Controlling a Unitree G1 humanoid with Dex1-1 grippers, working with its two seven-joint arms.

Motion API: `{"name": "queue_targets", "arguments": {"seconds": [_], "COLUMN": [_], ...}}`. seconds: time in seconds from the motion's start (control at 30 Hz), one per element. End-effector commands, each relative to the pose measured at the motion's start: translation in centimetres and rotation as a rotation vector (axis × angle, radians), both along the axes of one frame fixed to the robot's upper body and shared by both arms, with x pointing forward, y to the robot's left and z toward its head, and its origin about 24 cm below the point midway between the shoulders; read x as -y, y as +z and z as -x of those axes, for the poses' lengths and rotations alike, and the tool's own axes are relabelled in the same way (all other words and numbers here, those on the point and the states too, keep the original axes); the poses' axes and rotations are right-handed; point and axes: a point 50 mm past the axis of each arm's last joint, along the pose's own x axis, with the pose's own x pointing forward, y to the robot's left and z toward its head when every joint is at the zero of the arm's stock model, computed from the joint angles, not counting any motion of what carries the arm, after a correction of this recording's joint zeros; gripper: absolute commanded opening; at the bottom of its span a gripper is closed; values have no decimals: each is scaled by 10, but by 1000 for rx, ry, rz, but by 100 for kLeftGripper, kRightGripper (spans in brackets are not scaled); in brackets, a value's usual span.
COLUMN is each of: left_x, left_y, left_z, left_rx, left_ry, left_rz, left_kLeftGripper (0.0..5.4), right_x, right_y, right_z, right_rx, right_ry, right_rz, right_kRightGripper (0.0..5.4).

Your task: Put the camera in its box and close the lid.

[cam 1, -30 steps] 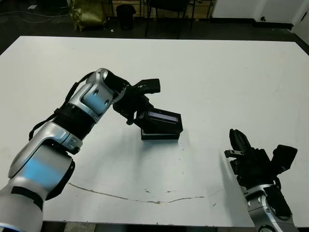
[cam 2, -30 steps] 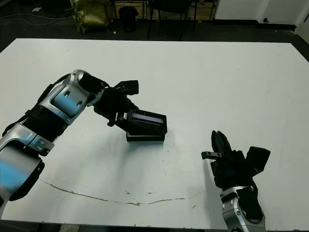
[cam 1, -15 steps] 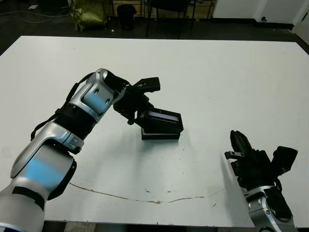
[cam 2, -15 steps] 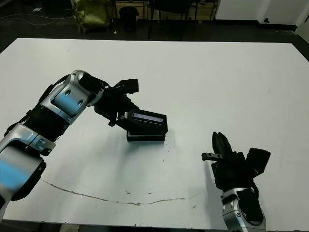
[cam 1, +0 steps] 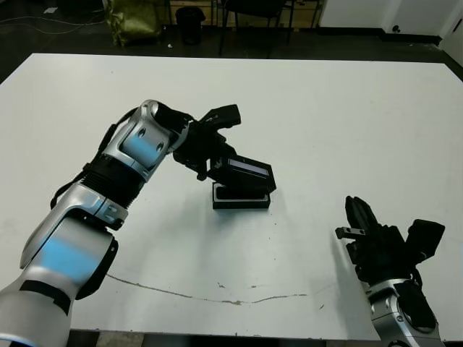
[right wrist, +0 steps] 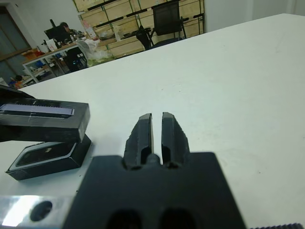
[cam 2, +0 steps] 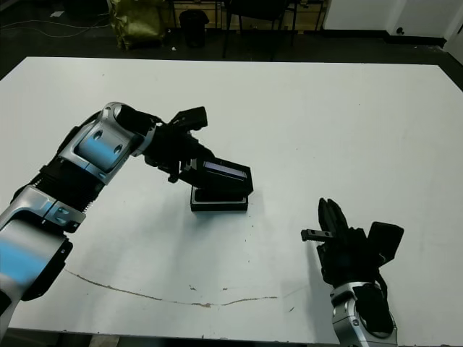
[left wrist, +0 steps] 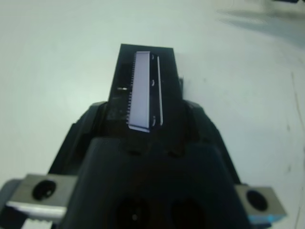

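The box (cam 1: pixel 241 198) is a shallow black tray with a white lining, lying at the table's middle. In the right wrist view a dark glossy bar, the camera (right wrist: pixel 44 154), lies inside the box (right wrist: pixel 76 155). The lid (cam 1: pixel 249 170), a black panel with a greyish window strip, hangs just above the box, tilted down to the right. My left gripper (cam 1: pixel 217 155) is shut on the lid's left end. The left wrist view shows the lid (left wrist: pixel 145 88) running out from between the fingers. My right gripper (cam 1: pixel 359 213) is shut and empty, off to the right near the front edge.
A thin brownish line (cam 1: pixel 217 296) runs across the table near its front edge. Chairs and a yellow-green bag (cam 1: pixel 134 20) stand beyond the far edge. A person at a desk (right wrist: pixel 62 28) shows far off in the right wrist view.
My left gripper has turned and lifted a little, so the lid has shifted slightly right and now tilts over the box. The right gripper has stayed put.
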Motion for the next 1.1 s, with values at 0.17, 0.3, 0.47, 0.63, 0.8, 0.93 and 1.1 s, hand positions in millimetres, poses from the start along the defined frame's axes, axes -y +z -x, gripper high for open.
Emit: {"name": "queue_targets", "arguments": {"seconds": [0.17, 0.3, 0.47, 0.63, 0.8, 0.93, 1.1], "left_x": [-3, -3, -2, -3, -3, -3, -3], "left_y": [4, 5, 5, 1, -2, -5, -9], "left_z": [-1, -1, -1, 0, 2, 4, 5], "left_rx": [-21, 16, -15, -28, -48, -73, -63], "left_ry": [14, -3, -3, -11, -21, -35, -57], "left_rz": [9, 9, 18, -15, -37, -43, -56], "left_kLeftGripper": [263, 263, 263, 263, 263, 263, 263], "right_x": [4, 5, 3, 2, 2, 3, 2], "right_y": [-9, -10, -4, -2, -4, -6, -4], "right_z": [2, 0, 2, 2, 0, -1, 1], "right_rx": [-23, -17, -37, -44, -44, -44, -51], "right_ry": [-4, 5, 1, 3, 9, 14, 5], "right_rz": [0, 16, 16, 18, 10, -1, 5], "right_kRightGripper": [0, 0, 0, 0, 0, 0, 0]}}
